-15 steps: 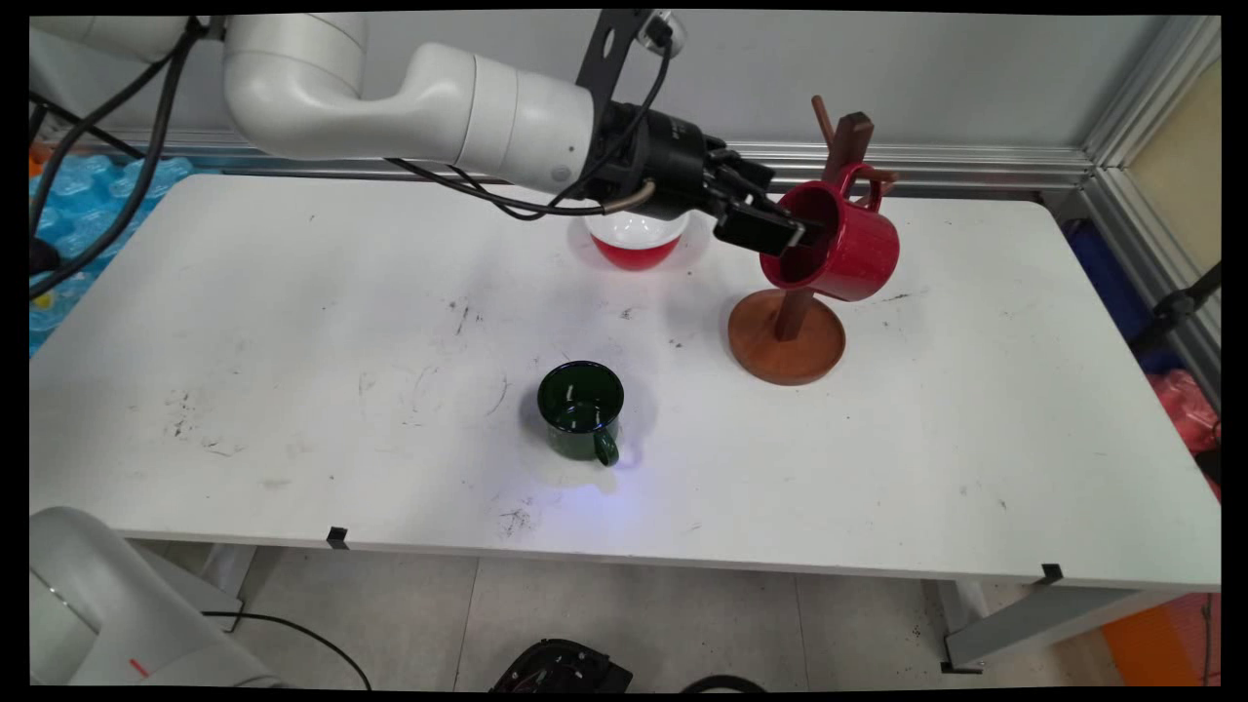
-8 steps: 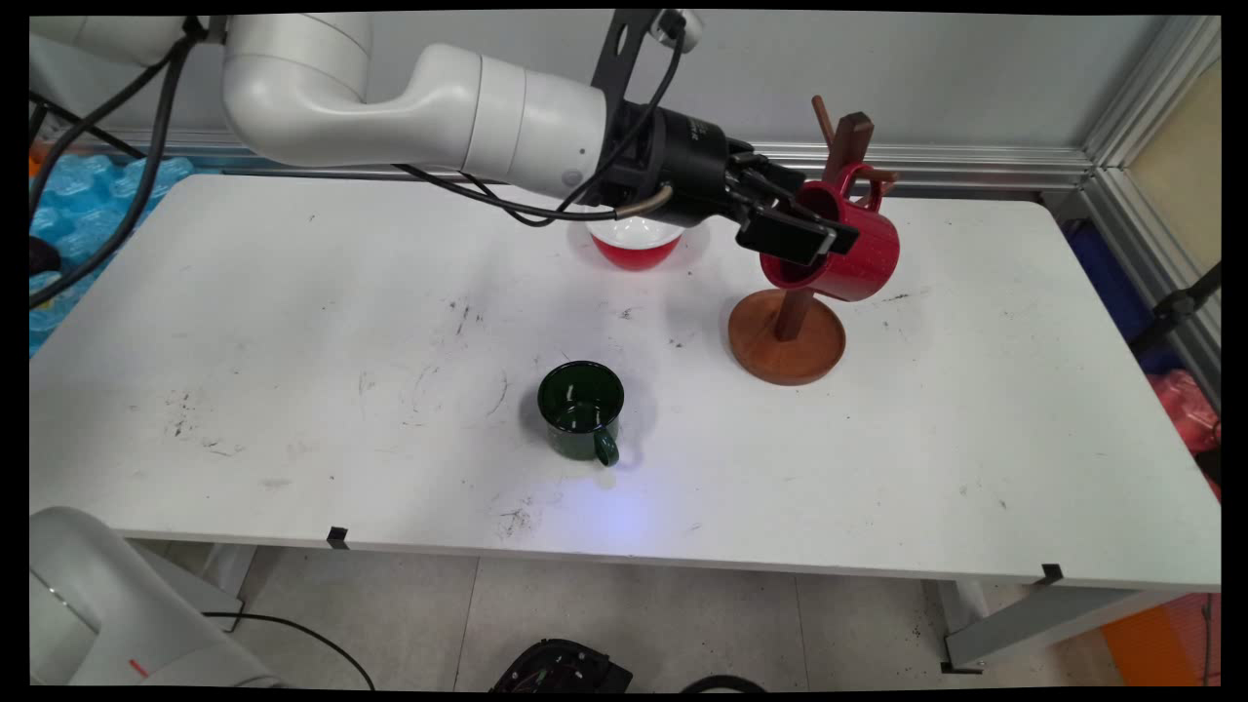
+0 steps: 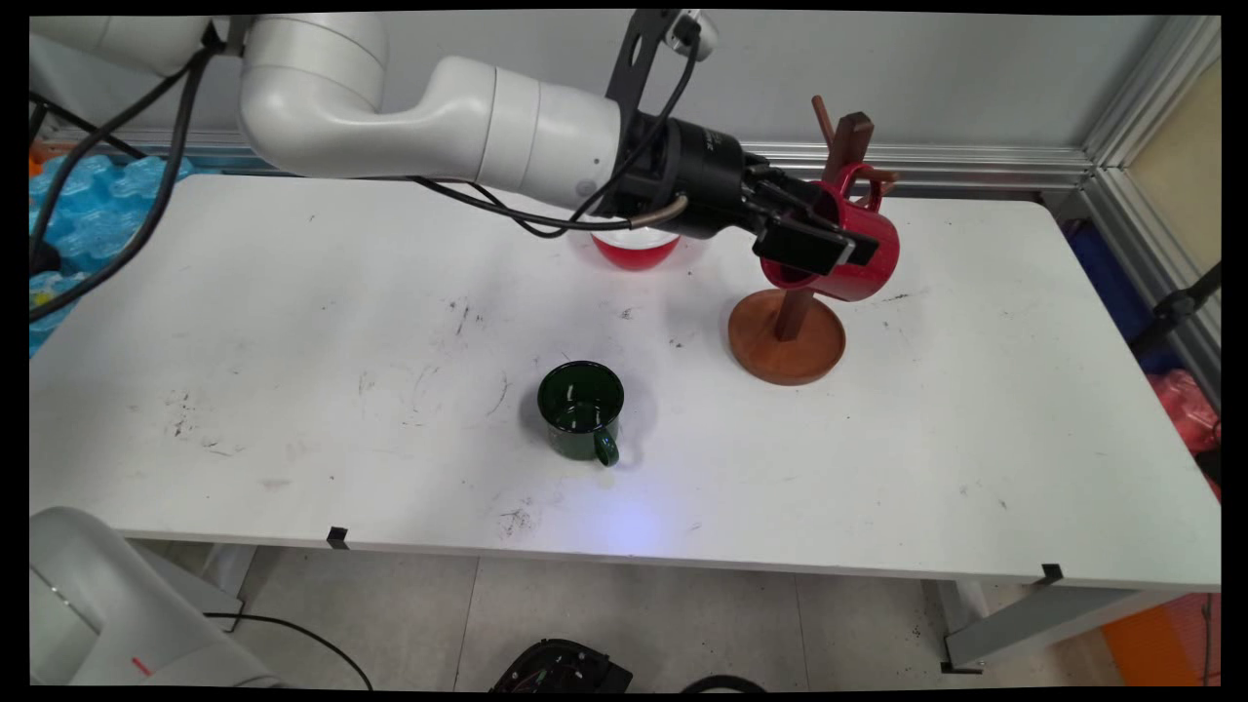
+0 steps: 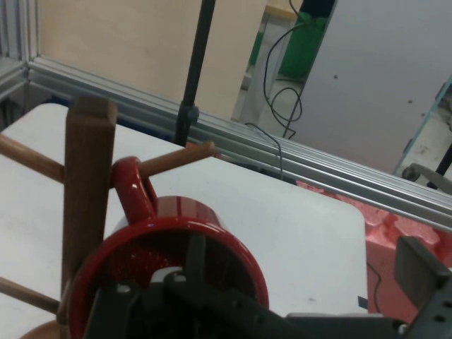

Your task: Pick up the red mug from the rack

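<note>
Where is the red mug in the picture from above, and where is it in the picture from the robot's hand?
Main view: the red mug hangs right of center, on the wooden mug tree, with the hand at its mouth.
Hand view: the red mug is at the bottom left, mouth toward the camera.
Shared landmark: the mug tree's post.

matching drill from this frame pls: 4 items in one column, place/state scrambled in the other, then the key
Things:
1. red mug
2. green mug
3. red bowl
4. wooden stand

Places or states:
A. upright near the table's middle, handle toward the near edge
B. partly hidden behind the arm, toward the wall
C. round base on the table, pegs on its post
D. hung by its handle on a peg, gripper at its mouth

Pairs: 1-D, 2-A, 3-B, 4-C
</note>
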You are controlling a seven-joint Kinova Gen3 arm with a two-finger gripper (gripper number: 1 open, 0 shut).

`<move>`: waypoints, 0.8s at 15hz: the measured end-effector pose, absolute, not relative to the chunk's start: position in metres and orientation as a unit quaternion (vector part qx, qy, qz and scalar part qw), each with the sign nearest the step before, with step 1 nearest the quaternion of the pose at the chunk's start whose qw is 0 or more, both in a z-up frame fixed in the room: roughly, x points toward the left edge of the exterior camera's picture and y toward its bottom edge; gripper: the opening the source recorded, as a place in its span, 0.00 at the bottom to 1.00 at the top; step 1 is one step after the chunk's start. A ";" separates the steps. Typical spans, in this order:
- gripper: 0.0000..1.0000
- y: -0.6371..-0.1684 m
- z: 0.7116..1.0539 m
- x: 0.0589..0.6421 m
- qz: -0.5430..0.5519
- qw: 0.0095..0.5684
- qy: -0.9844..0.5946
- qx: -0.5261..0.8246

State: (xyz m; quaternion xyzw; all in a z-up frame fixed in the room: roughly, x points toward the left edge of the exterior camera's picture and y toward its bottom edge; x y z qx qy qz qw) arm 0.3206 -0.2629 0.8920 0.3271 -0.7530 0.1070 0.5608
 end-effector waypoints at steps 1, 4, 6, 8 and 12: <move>1.00 -0.263 0.890 0.320 0.103 0.561 -0.752 0.330; 1.00 -0.265 0.886 0.319 0.093 0.564 -0.748 0.338; 1.00 -0.266 0.883 0.319 0.088 0.564 -0.747 0.341; 1.00 -0.267 0.881 0.318 0.084 0.564 -0.746 0.343; 1.00 -0.271 0.876 0.317 0.078 0.565 -0.745 0.346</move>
